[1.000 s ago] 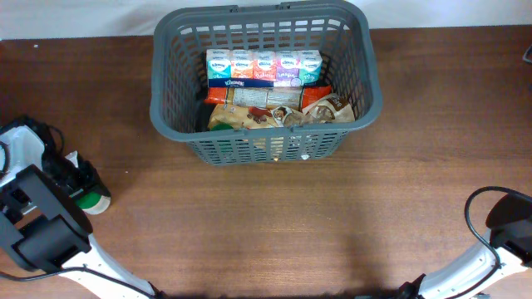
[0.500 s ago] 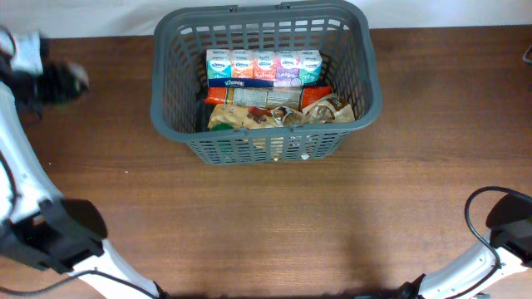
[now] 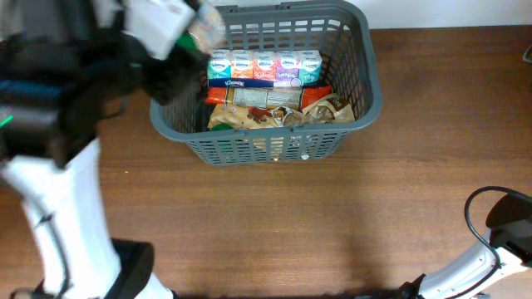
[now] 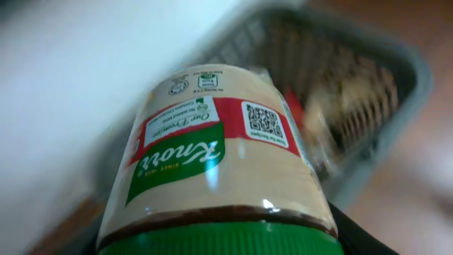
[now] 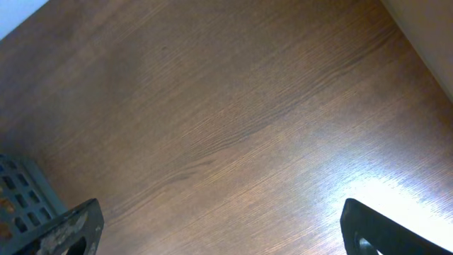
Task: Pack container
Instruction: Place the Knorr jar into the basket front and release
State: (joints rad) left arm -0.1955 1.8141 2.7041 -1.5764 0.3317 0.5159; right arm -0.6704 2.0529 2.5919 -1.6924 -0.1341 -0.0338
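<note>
The container, a dark grey slotted basket, stands at the back middle of the table and holds tissue packs, a red packet and brown bags. My left gripper, blurred, is high over the basket's left back corner, shut on a green-lidded Knorr jar that fills the left wrist view with the basket behind it. My right gripper is open and empty above bare table; only its arm base shows in the overhead view at the bottom right.
The left arm spans the table's left side. A black cable loops at the bottom right. The basket's corner shows at the left of the right wrist view. A white wall runs along the back edge.
My left arm has swung from the front left, where it took the jar, up and right to the basket's left back corner, jar in hand. The right arm has not moved.
</note>
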